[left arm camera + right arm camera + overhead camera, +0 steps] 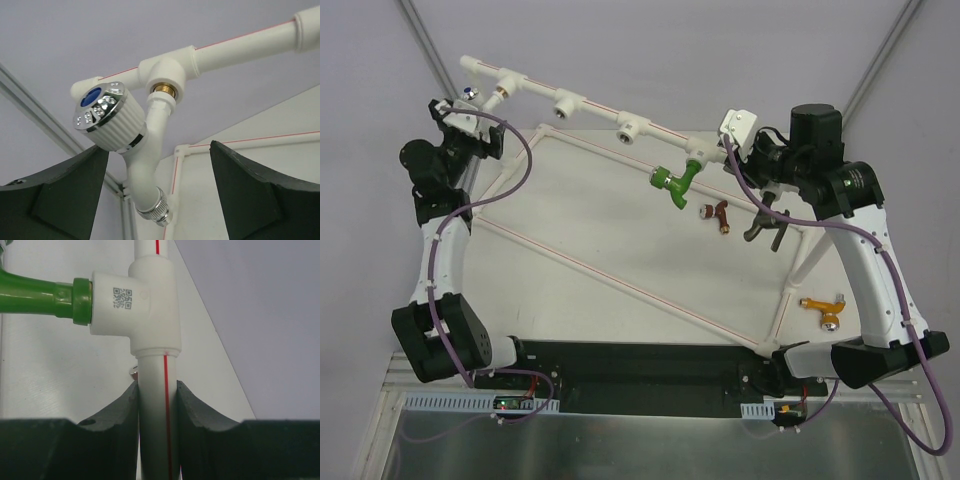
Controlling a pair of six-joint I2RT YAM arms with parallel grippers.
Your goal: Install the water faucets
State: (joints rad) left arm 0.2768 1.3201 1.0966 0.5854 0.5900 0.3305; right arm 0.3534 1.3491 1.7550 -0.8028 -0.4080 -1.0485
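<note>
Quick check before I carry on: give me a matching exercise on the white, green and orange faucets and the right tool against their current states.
1. white faucet
2. green faucet
3. orange faucet
4. right tool

A. clamped on the white pipe
B. lying loose, not installed
C. in the leftmost tee
D. in the tee beside the right tool

Pairs: 1-C, 2-D, 3-B, 4-A
</note>
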